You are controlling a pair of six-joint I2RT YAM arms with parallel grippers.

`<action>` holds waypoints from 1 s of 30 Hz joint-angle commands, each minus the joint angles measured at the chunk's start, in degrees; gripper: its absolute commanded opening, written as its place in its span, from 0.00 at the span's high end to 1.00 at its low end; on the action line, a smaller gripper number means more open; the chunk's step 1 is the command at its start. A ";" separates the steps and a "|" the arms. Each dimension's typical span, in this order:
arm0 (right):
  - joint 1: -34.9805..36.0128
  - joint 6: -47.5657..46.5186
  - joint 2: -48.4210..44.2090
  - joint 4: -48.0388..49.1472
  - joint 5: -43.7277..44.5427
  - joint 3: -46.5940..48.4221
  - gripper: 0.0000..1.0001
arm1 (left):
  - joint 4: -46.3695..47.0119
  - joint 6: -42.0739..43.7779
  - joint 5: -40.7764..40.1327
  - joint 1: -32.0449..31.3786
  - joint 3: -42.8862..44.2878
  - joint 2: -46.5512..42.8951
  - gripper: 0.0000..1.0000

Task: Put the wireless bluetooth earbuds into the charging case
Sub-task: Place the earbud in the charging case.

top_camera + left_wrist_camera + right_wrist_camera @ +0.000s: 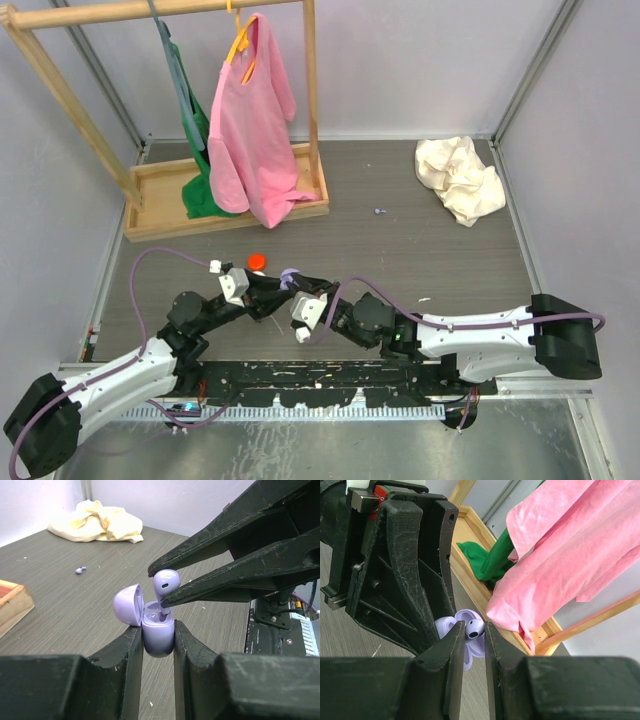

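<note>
Two robot arms are working together above the middle of the grey wood-grain table point(450, 260), seating an earbud in its case. The left gripper point(158, 630) is gripping the small lilac plastic charging case point(159, 642) by its sides. Its jaws are drawn close around the case, and the rounded lid point(127, 605) is hanging open to one side. The right gripper point(157, 586) is pinching a glossy lilac wireless earbud point(167, 579) by its head, fingers nearly together, while the stem is dipping into the case's well. The insertion appears to be under way but unfinished, as the bud's head is standing clear above the rim. The next move is likely calling for a straight downward press, then a release. A second lilac earbud point(80, 570) is lying loose toward the table's far edge, near a crumpled cream cloth point(97, 522).
</note>
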 commanded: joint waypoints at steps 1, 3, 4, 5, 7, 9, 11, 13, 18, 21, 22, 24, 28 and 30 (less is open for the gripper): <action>0.57 1.56 0.12 3.54 -0.66 0.16 0.87 | 6.01 0.23 0.02 -0.12 0.60 -0.79 1.00; 0.57 1.55 0.19 3.38 -0.62 0.03 0.87 | 5.87 0.21 -0.03 -0.17 0.58 -0.88 1.00; 0.66 1.50 0.17 3.36 -0.58 -0.02 0.87 | 5.90 0.25 -0.08 -0.15 0.63 -1.00 1.00; 0.67 1.47 0.25 3.36 -0.41 -0.08 0.87 | 5.92 0.22 -0.08 -0.14 0.53 -1.11 1.00; 0.67 1.58 0.61 3.72 0.36 -0.21 0.87 | 5.90 0.21 -0.01 -0.16 0.49 -1.23 1.00; 0.65 1.63 1.06 4.37 0.72 -0.42 0.87 | 5.89 0.23 -0.10 -0.12 0.47 -1.19 1.00; 0.67 2.05 1.40 4.46 0.36 -0.29 0.87 | 5.89 0.22 -0.31 -0.16 0.56 -1.04 1.00; 0.72 2.81 1.28 3.92 0.00 -0.02 0.86 | 5.83 0.21 -0.70 -0.16 0.50 -1.00 1.00; 0.80 5.79 -0.37 -0.78 -0.82 1.34 0.78 | 5.25 0.36 -1.84 -0.15 0.60 -1.06 1.00; 0.85 7.76 -1.31 -4.10 -1.56 2.24 0.72 | 4.91 0.49 -2.17 -0.16 0.73 -1.06 1.00; 0.85 8.45 -1.48 -4.91 -1.76 2.46 0.70 | 4.88 0.48 -2.19 -0.17 0.66 -1.08 1.00; 0.83 9.45 -1.88 -6.42 -2.27 2.77 0.67 | 4.78 0.47 -2.30 -0.17 0.77 -0.95 1.00; 0.80 11.16 -2.40 -8.55 -2.51 3.36 0.59 | 4.78 0.56 -2.15 -0.17 0.76 -0.69 1.00; 0.84 11.68 -2.59 -9.36 -2.46 3.71 0.56 | 4.78 0.56 -2.00 -0.17 0.74 -0.64 1.00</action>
